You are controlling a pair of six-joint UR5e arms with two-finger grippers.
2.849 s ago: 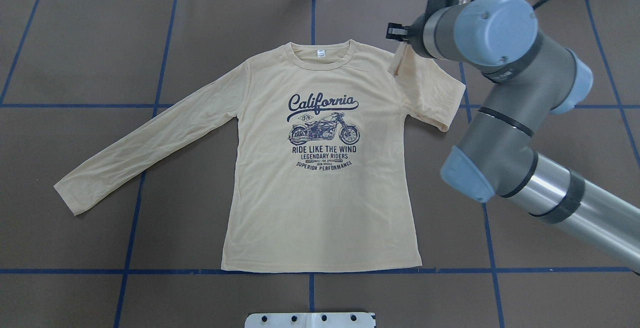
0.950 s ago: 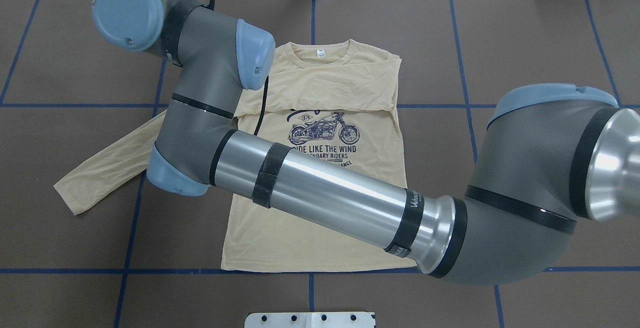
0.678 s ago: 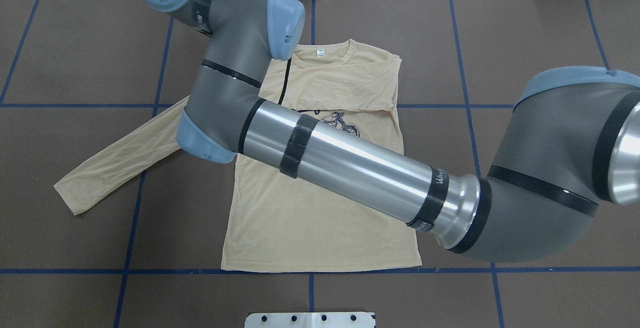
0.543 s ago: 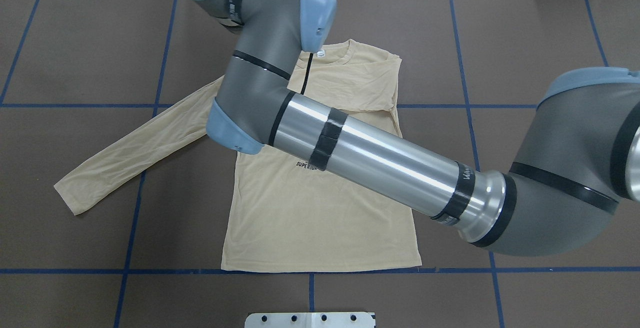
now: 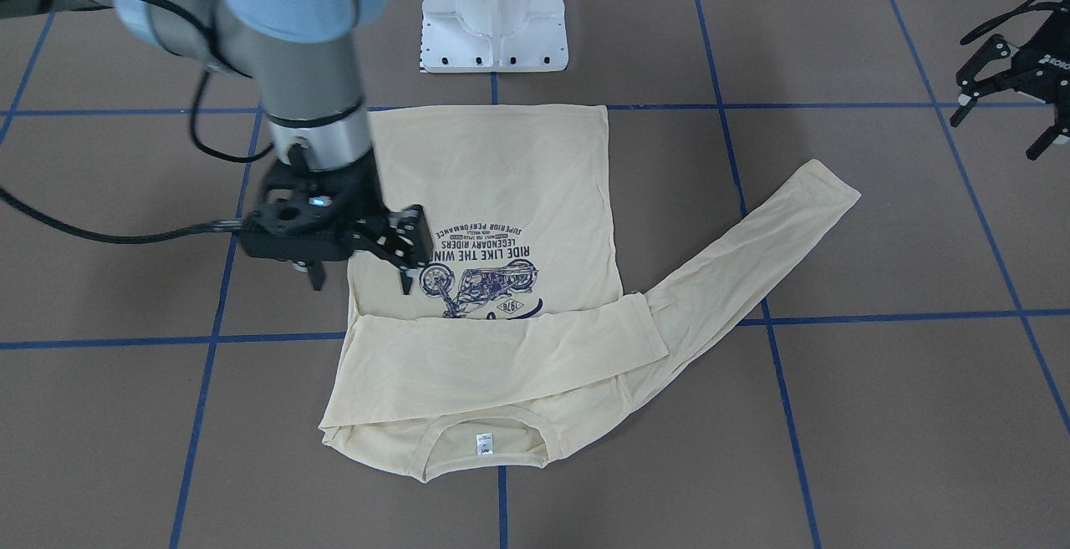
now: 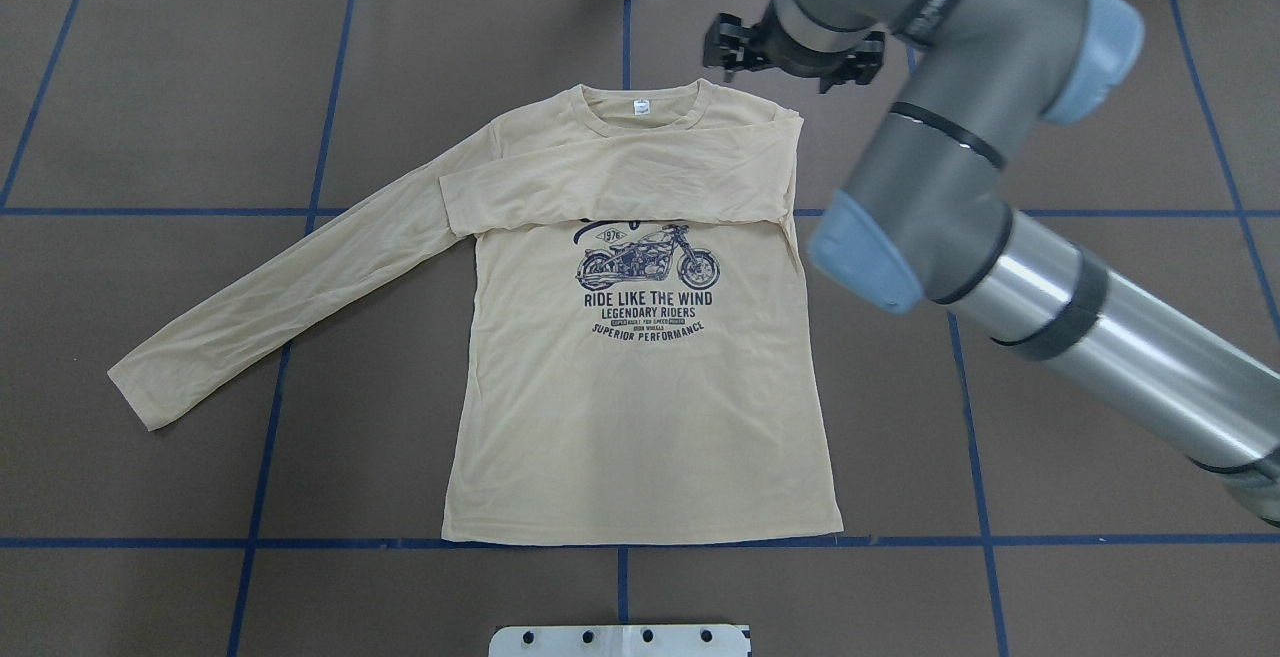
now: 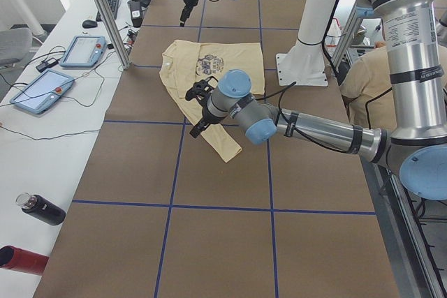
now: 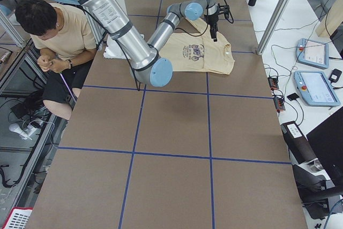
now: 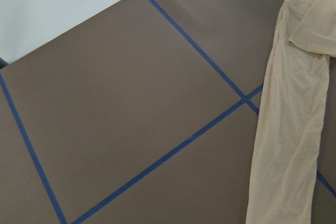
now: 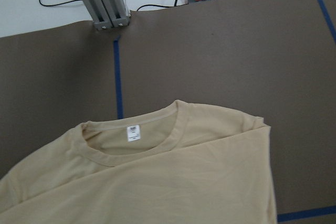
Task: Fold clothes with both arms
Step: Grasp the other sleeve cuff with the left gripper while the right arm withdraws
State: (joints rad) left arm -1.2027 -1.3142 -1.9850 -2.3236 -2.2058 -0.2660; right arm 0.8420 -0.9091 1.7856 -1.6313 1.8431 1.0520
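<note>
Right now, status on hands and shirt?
Right hand open, empty, near collar. Left hand open, clear of shirt. One sleeve folded across chest, other out flat. No obstruction seen.

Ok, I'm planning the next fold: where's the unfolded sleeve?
In the overhead view the unfolded sleeve lies on the left, running diagonally from the shirt across a blue tape line.
</note>
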